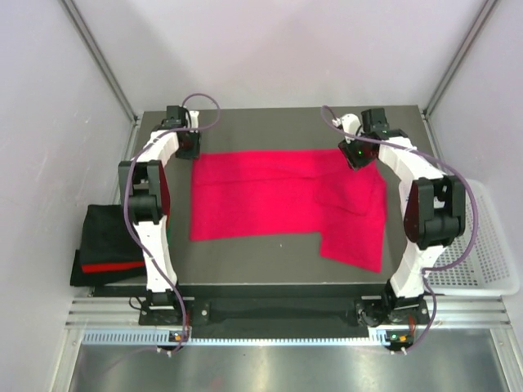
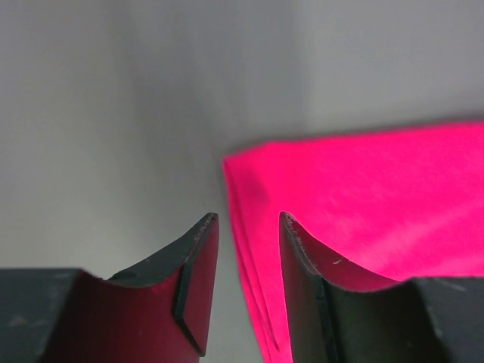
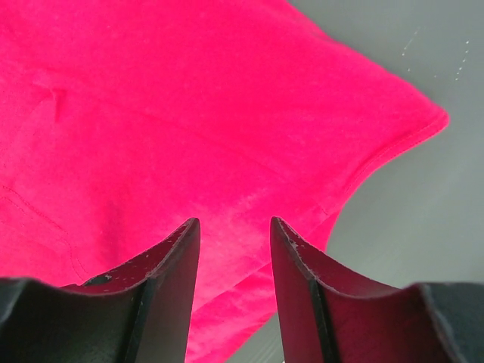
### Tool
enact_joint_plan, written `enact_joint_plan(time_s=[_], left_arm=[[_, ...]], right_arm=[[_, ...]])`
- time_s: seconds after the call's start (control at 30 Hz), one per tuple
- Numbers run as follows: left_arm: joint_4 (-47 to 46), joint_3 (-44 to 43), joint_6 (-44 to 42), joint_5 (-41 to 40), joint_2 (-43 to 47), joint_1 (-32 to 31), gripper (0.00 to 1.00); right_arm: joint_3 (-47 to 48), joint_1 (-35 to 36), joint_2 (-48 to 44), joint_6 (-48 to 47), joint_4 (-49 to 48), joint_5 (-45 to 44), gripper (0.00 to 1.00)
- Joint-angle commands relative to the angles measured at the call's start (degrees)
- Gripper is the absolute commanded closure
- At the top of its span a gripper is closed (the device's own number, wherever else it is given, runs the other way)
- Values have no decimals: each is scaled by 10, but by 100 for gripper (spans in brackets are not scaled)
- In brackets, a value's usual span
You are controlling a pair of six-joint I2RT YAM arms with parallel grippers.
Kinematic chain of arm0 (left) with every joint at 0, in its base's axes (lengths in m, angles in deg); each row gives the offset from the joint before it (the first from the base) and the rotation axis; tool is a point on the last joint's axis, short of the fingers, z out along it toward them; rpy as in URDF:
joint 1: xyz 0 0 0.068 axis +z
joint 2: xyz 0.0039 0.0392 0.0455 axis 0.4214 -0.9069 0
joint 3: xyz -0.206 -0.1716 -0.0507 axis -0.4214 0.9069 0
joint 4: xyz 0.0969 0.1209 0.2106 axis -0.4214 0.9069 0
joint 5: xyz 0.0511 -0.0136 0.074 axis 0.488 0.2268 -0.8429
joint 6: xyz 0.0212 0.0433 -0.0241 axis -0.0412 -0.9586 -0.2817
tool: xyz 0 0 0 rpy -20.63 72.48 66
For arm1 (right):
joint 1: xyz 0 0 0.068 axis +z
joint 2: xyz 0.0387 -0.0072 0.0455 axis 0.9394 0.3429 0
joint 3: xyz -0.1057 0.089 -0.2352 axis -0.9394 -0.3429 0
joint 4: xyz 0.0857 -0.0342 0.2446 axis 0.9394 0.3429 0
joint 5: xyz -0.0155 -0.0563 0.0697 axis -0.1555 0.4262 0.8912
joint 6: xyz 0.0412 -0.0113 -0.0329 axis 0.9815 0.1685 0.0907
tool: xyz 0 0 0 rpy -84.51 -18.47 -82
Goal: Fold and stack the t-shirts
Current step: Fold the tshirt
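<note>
The bright magenta-red t-shirt [image 1: 278, 196] lies flat across the middle of the dark table, partly folded, with one part hanging lower at the right. My left gripper [image 1: 189, 151] is at its far left corner. In the left wrist view the gripper [image 2: 248, 219] is open, and the shirt's layered left edge [image 2: 363, 204] runs between the fingers. My right gripper [image 1: 357, 157] is over the far right corner. In the right wrist view it [image 3: 234, 223] is open, just above the cloth [image 3: 189, 113] by the sleeve hem. A folded pile [image 1: 106, 245], black with a red layer, sits at the left.
A white mesh basket [image 1: 490, 253] stands off the table's right edge. The folded pile hangs partly past the table's left edge beside the left arm. Grey walls and metal frame posts close in the back and sides.
</note>
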Motion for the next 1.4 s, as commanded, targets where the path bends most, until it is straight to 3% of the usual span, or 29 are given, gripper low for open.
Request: enact_joint_plan(time_s=[0.0,0.13,0.17,0.27,0.57,0.8,1.1,1.37], left_arm=[[9,-36,15,-4,-29,11,58],[6,-25,16,11,-37,12,65],[4,-21,14,19,-40,13,77],[6,-25,9,31,-48,12,100],[-46,-67,18,17,-76,20,100],[-14,-172,29,24,-143,24,100],[-12,-228,44,22,-194,24,100],[-16,-268,46,8,-230,24,100]], right_arm=[[32,-6,11,8,-7,20,57],[41,-17,28,10,-10,19,57],[47,-19,36,12,-10,19,57],[64,-27,56,16,-11,19,57],[149,-65,143,53,-12,18,57],[237,-68,225,51,25,-6,57],[374,-72,339,47,105,-51,59],[432,-75,389,47,94,-59,59]])
